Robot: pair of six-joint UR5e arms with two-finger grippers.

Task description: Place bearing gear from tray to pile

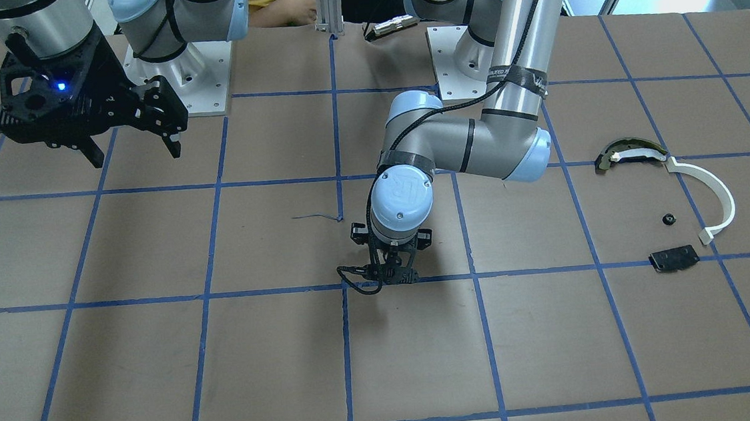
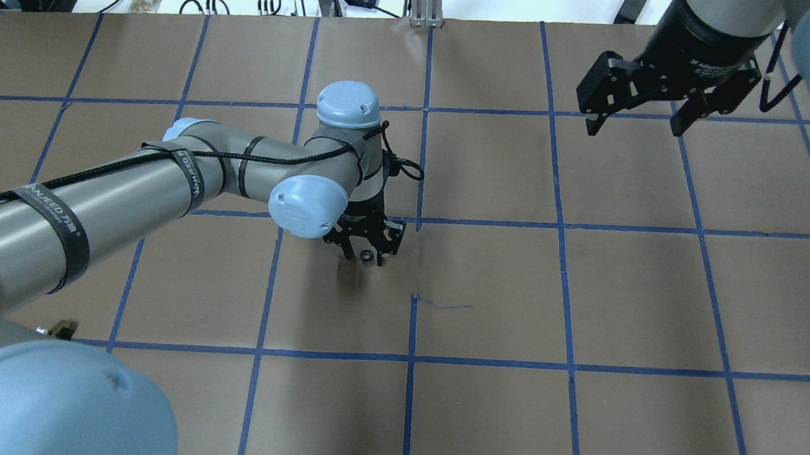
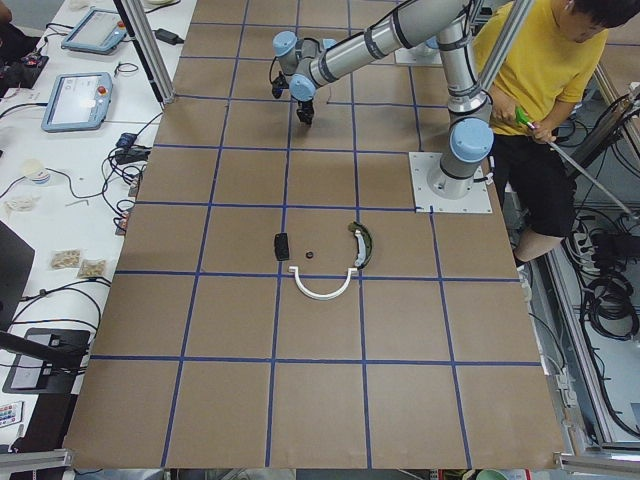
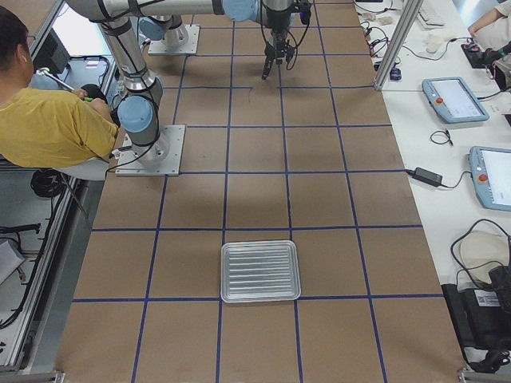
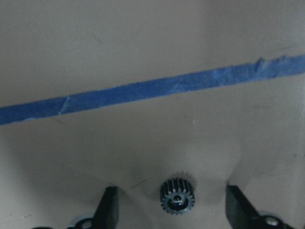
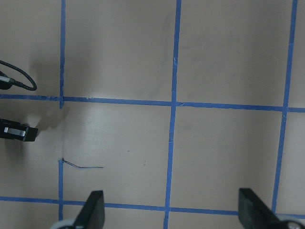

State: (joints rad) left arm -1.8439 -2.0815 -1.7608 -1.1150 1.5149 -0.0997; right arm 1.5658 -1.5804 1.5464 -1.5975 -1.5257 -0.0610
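Note:
The bearing gear (image 5: 177, 196), a tiny black toothed wheel, lies on the brown table between the fingers of my left gripper (image 5: 170, 191). The fingers stand apart on both sides and do not touch it. The left gripper (image 2: 367, 252) is open and low at the table's middle, next to a blue tape line; it also shows in the front view (image 1: 387, 280). The pile lies far off: a white arc strip (image 1: 715, 197), a dark curved piece (image 1: 631, 152), a flat black plate (image 1: 674, 258) and a small black round part (image 1: 669, 219). My right gripper (image 2: 633, 130) is open and empty, held high.
A metal tray (image 4: 260, 297) stands empty at the table's right end. Blue tape lines grid the brown table (image 2: 477, 407). An operator in a yellow shirt (image 3: 540, 60) sits behind the arm bases. Cables and tablets lie off the far edge.

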